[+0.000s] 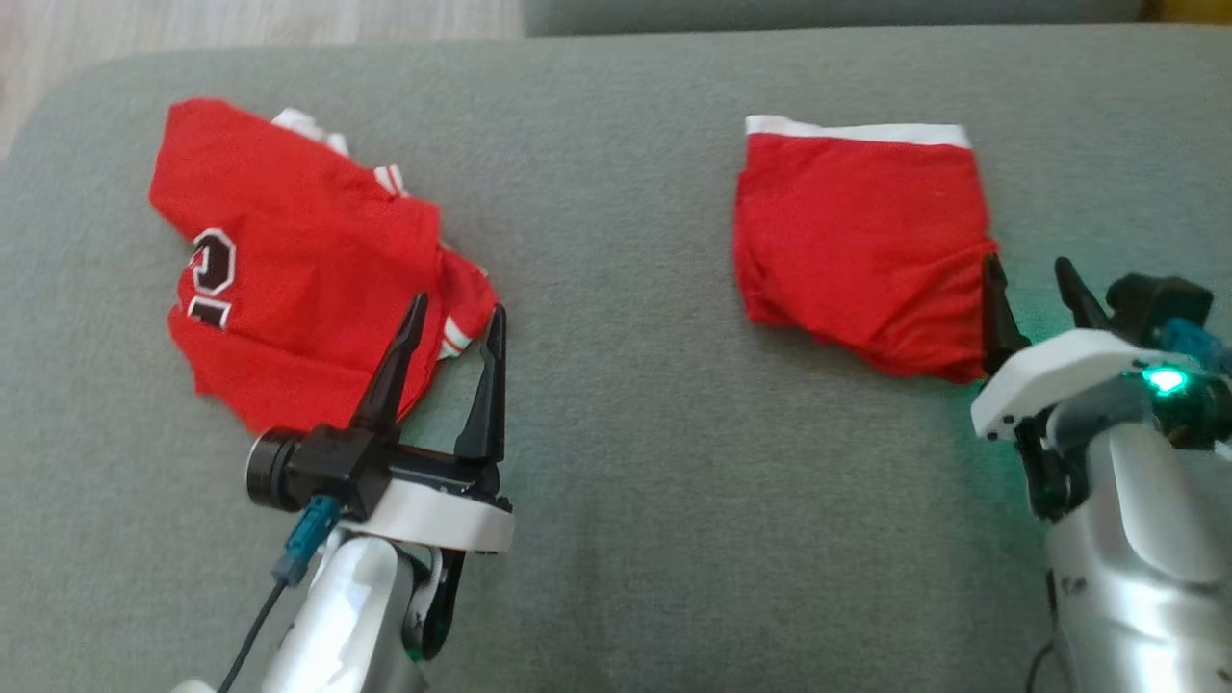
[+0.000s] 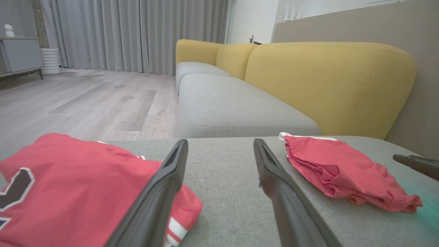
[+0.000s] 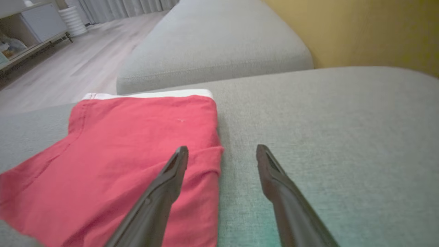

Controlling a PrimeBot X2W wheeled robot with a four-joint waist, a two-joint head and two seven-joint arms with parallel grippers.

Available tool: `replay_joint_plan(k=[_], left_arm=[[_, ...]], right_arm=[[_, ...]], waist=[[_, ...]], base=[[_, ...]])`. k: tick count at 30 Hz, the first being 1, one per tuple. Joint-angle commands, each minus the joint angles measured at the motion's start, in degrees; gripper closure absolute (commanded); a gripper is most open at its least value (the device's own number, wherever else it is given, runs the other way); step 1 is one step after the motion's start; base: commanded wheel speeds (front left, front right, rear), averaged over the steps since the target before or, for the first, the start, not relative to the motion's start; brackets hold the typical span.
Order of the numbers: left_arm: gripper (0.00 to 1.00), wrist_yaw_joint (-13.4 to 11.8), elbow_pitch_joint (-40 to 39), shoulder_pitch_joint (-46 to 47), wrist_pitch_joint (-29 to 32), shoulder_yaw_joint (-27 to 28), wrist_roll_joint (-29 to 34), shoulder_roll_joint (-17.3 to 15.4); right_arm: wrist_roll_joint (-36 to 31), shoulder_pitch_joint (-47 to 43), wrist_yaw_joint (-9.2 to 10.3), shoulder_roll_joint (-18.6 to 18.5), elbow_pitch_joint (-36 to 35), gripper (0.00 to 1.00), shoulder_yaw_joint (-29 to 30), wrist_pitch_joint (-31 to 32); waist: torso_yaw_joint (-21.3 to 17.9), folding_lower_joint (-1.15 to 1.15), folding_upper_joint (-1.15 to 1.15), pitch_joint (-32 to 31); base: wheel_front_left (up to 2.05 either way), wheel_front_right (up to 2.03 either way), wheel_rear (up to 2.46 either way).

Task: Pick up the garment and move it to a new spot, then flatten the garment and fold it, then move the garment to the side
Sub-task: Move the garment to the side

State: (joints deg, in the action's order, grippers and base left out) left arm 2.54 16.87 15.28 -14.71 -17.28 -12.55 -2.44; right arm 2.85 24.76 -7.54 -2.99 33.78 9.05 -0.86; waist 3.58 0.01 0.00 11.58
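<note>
The number on the crumpled jersey (image 1: 289,269) was half folded from sight, its hem behind the left gripper (image 1: 460,304), jaws apart and empty. The folded red garment (image 1: 857,231), white-banded at its far edge, lay on the grey cushion (image 1: 616,433) just left of the right gripper (image 1: 1026,262), also spread wide.

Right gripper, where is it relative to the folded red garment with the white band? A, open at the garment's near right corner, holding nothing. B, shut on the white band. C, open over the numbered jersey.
A: the right gripper stands open by the near right corner of the folded red garment, nothing between its fingers.
</note>
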Motion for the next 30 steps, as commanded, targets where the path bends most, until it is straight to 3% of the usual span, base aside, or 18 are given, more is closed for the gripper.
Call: replay_joint_plan(k=[1,12,13,14,23,30], left_arm=[[0.00,0.2,-1.5,2.2,-0.3,1.2,0.5,-0.4],[0.00,0.2,-1.4,3.6,-0.3,-0.2,0.1,-0.4],[0.00,0.2,-1.3,3.7,-0.3,-0.2,0.1,-0.4],[0.00,0.2,-1.3,3.7,-0.3,-0.2,0.1,-0.4],[0.00,-0.4,-1.3,3.4,-0.3,0.6,-0.3,-0.4],[0.00,-0.6,-2.1,3.6,-0.3,0.7,-0.7,-0.4]], right_arm=[[0.9,2.8,0.05,0.1,-0.1,0.00,-1.0,0.7],[0.6,13.3,0.05,0.0,16.6,0.00,1.5,7.1],[0.0,13.8,0.05,-0.1,17.6,0.61,1.0,7.4],[-0.7,14.3,0.05,-0.5,18.4,1.00,0.4,7.4],[-6.5,16.9,0.05,-6.0,20.8,1.00,-8.1,5.3],[-7.8,17.8,0.05,-17.8,19.5,1.00,-18.2,6.1]], waist=[[1.3,-0.01,0.00,1.3],[4.2,-0.01,0.00,3.6],[4.3,-0.01,0.00,3.6],[4.3,-0.01,0.00,3.6],[2.9,-0.01,0.00,1.6],[2.3,-0.01,0.00,1.9]], base=[[0.00,0.00,0.00],[0.00,0.00,0.00],[0.00,0.00,0.00],[0.00,0.00,0.00],[0.00,0.00,0.00],[0.00,0.00,0.00]])
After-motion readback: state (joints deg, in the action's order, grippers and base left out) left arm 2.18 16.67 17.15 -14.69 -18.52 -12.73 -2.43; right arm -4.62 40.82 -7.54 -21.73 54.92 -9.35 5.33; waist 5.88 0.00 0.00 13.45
